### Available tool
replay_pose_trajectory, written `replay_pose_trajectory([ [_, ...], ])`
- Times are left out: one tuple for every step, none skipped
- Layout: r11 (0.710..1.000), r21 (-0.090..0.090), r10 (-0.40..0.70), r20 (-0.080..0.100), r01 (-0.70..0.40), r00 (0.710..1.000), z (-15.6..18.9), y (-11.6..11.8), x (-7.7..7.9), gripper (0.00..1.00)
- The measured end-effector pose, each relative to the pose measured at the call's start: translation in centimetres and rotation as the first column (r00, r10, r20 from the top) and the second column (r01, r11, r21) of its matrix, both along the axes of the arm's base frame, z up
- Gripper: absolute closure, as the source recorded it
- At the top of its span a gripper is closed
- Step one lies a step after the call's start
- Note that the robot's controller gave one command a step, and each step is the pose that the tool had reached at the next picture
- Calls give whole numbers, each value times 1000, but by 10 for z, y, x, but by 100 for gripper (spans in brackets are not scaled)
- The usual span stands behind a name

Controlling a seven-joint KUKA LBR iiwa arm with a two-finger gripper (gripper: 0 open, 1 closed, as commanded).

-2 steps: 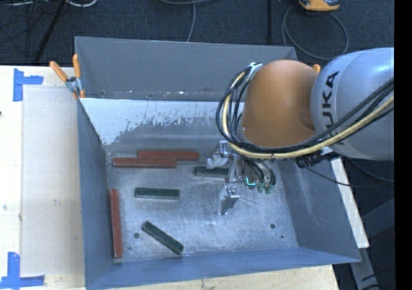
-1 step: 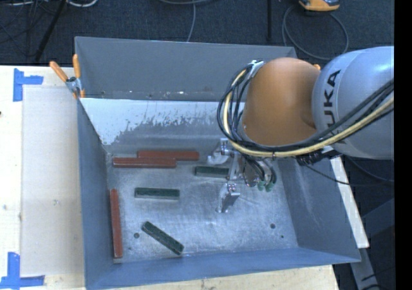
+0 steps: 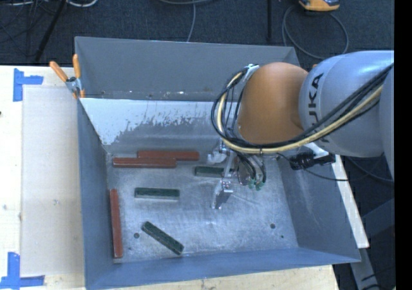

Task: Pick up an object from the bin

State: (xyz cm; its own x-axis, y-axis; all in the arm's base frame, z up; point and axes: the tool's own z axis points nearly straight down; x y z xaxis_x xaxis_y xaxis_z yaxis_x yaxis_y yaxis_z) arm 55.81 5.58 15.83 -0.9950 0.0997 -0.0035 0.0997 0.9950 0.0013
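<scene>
– while the arm (image 3: pixel 351 102) reaches in from the right, what does the bin's floor look like?
– grey metal, scuffed pale across the middle, with pale streaks running down the sloped back wall. the bin (image 3: pixel 187 47) stands over a dark floor where loose cables (image 3: pixel 194 21) trail beyond its far rim.
– what lies inside?
– six flat bars, all apart from the right wall. two red-brown bars (image 3: pixel 168 154) lie end-overlapping and touching near the back left. a long red-brown bar (image 3: pixel 115 223) runs along the foot of the left wall. a dark green bar (image 3: pixel 156 193) lies level left of centre, and a tilted green bar (image 3: pixel 162 238) lies near the front.
– and the sixth?
– a short dark green bar (image 3: pixel 207 171) at the bin's middle, its right end hidden behind the gripper's body. it is the nearest thing to the gripper.
– where is the gripper itself?
– the gripper (image 3: pixel 219 202) hangs below the orange cover (image 3: pixel 270 103), its tip over bare floor just in front of that short bar and right of the level green one.
– open or closed?
– i cannot tell. nothing shows in its grasp.
– how much open room is there?
– the right half of the floor and the front right corner lie bare. the left side is crowded, with the long bar tight against the wall.
</scene>
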Motion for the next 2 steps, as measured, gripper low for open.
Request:
replay_pose_trajectory([
  [997,-1,83,-3,-83,997,-11,-31,42,0],
  [1000,0,-3,-4,3,1000,-28,-33,37,0],
])
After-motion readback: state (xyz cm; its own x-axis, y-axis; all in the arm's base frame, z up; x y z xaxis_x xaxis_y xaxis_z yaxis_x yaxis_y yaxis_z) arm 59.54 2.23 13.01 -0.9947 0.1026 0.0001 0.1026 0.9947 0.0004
